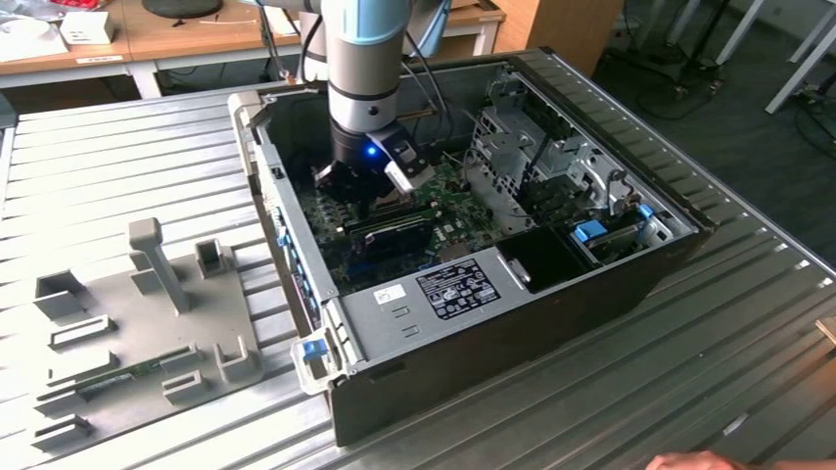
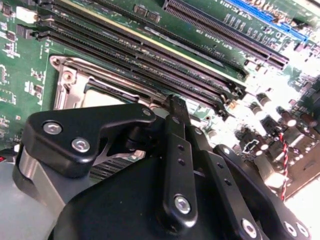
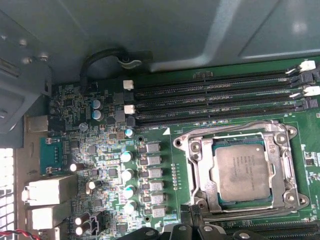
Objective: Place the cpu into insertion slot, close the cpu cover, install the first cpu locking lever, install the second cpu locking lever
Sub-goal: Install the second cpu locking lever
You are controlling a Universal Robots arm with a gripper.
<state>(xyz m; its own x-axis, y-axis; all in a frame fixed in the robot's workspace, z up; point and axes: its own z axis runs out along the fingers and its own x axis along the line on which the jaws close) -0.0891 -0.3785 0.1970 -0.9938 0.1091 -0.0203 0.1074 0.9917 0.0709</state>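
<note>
The cpu (image 3: 243, 172) sits in the insertion slot (image 3: 200, 170), framed by the cpu cover (image 3: 287, 172), just beside the gripper (image 2: 172, 107); the claw is shut. The green board (image 1: 451, 201) lies inside the open computer case (image 1: 523, 323).

Silvery-tan cpu (image 3: 243, 172); silvery cpu cover (image 3: 195, 165); green board (image 3: 165, 150); black memory slots (image 3: 215, 95); black tool (image 2: 172, 107).
</note>
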